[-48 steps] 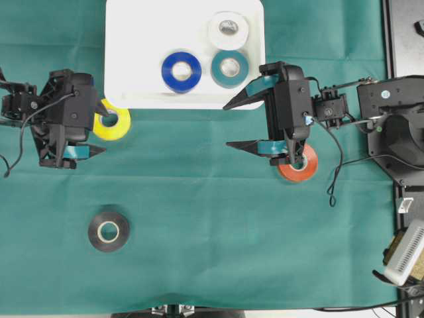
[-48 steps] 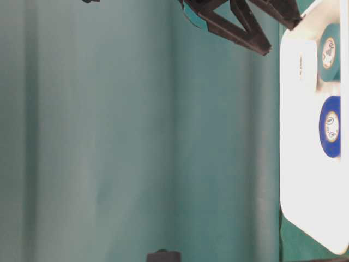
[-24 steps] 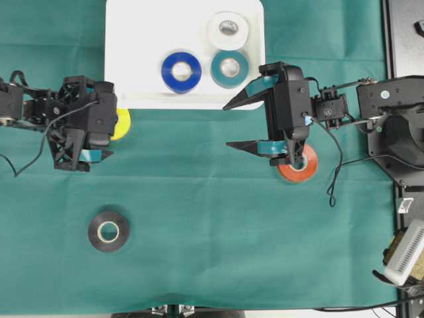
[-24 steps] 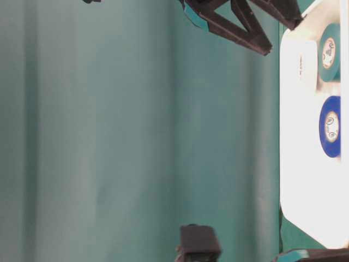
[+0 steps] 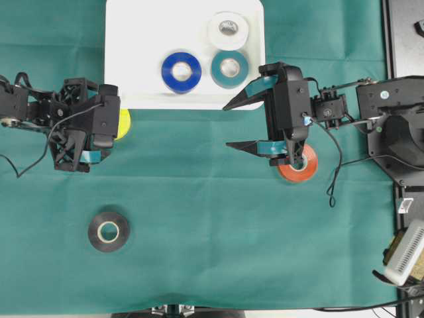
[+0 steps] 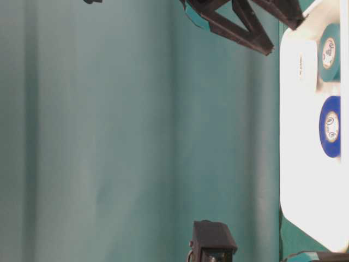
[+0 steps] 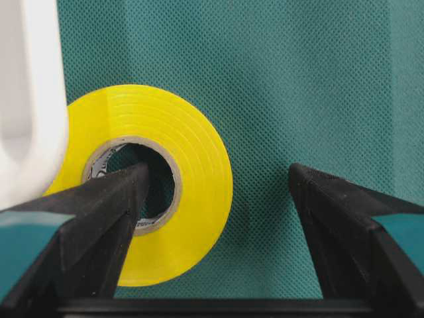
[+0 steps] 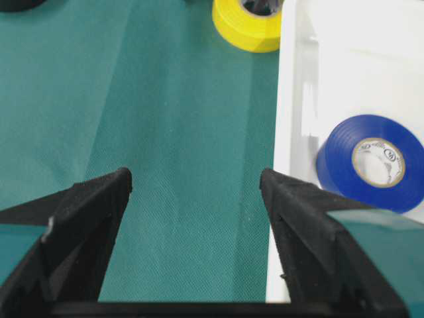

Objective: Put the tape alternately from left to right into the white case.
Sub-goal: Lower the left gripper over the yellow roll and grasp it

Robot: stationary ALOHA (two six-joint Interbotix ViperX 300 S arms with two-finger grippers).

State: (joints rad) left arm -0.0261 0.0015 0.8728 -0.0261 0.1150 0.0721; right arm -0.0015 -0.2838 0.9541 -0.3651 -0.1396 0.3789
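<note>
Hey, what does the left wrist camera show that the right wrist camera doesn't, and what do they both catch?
Only the left wrist view shows the open left gripper straddling the yellow tape roll's wall, one finger in its core. Only the right wrist view shows the open right gripper and the blue tape roll inside the shallow white plastic case. Both show the yellow tape roll, the case rim beside it and the green cloth.

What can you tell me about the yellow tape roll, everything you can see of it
The yellow tape roll is a glossy ring of wound tape on a pale cardboard core. It lies flat on the green cloth, tight against the outer wall of the white case near its corner. The left gripper is open over it: one finger sits over the core hole, the other over bare cloth beside the roll. From overhead the gripper hides most of it.
</note>
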